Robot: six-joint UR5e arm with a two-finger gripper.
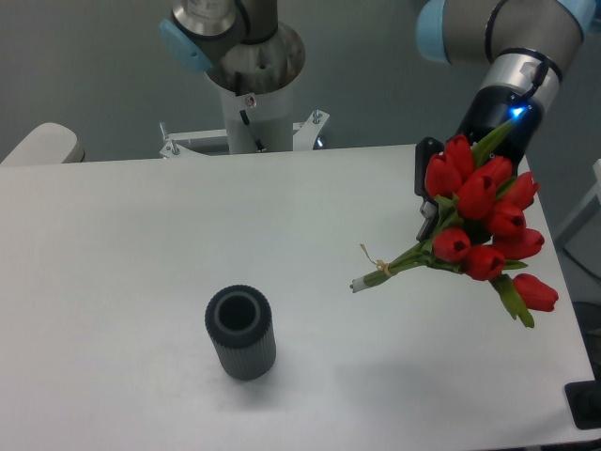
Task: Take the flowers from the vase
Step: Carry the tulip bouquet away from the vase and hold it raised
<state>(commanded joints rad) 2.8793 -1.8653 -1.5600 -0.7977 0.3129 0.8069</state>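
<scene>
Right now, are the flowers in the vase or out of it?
Out. The flowers hang tilted in the air at the gripper, stem ends clear of the vase, which stands upright and looks empty.

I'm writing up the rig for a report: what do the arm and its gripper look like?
The arm is made of silver-grey tubular segments with light blue joint caps; its wrist section is bright metal, then black, with a small blue light. The gripper is black, mostly hidden behind the flowers. The white base column carries a small red-marked sticker.
</scene>
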